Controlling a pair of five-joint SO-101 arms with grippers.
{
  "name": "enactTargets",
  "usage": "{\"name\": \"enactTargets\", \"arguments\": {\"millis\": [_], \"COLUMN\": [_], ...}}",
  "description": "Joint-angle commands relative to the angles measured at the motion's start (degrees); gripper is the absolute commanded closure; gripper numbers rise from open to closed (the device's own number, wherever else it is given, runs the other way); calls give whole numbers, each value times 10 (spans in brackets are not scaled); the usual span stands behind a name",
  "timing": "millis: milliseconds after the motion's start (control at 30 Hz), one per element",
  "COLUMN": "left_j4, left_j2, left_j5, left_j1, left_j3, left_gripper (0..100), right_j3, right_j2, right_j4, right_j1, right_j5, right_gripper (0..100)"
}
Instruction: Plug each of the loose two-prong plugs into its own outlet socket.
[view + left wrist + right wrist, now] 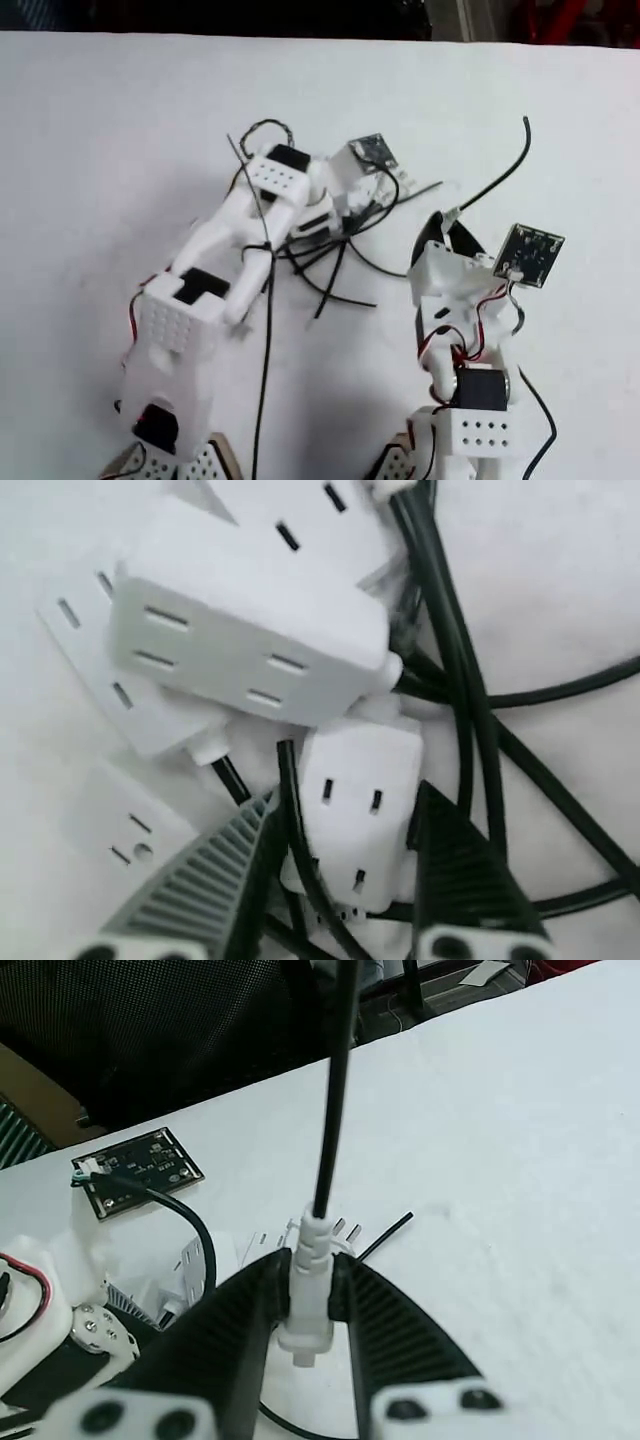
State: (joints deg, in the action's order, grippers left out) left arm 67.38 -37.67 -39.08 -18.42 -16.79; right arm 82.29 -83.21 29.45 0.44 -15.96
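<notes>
We are looking at a heap of smooth white plastic outlet blocks point(240, 645) lying on the white worktop point(120, 120). Each block is a rounded rectangle with pairs of narrow slots cut in its face. Glossy black cords point(450, 660) are winding among and over them. In the right wrist view a white plug point(305, 1310) is showing as a slim moulded piece with a ribbed collar. Its own black lead point(335, 1090) is rising straight out of that collar.

We are finding several things hard to make out. The blocks are overlapping and covering each other's edges, and some are running off the frame, so we cannot count them with certainty. The gripper is covering the plug's sides, so we cannot make out its prongs.

The left gripper point(348, 795) is standing wide open. Its grey ribbed finger point(200, 890) and its black finger point(460, 880) are flanking a small outlet block point(355, 830) in the heap. One of the cords is crossing in front of that block, and we cannot tell whether either finger is touching it. The right gripper point(310, 1260) is clamping tight on the plug and holding it off to one side, apart from the heap.
</notes>
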Motion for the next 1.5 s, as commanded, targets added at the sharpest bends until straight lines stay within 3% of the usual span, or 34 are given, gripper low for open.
{"name": "enactTargets", "arguments": {"millis": [0, 333, 500, 667, 867, 1100, 1300, 1467], "left_j4": [55, 199, 233, 204, 98, 6, 0, 4], "left_j2": [13, 63, 117, 215, 369, 489, 570, 668], "left_j5": [-2, 4, 39, 40, 40, 38, 41, 36], "left_j1": [3, 7, 7, 7, 8, 56, 99, 130], "left_j3": [-35, -32, 7, 141, 357, 539, 593, 636], "left_gripper": [977, 977, 977, 977, 977, 966, 763, 736], "right_j3": [-7, -7, -7, -7, -6, -1, 2, 5], "right_j2": [-11, -11, -11, -11, -11, -11, -10, -10], "right_j4": [-9, -7, -7, -7, -7, -7, -5, -5], "right_j1": [4, 6, 4, 4, 4, 3, -30, -37], "right_j5": [0, 0, 0, 0, 1, 1, 1, 2], "right_gripper": [981, 981, 981, 981, 981, 981, 981, 981]}}
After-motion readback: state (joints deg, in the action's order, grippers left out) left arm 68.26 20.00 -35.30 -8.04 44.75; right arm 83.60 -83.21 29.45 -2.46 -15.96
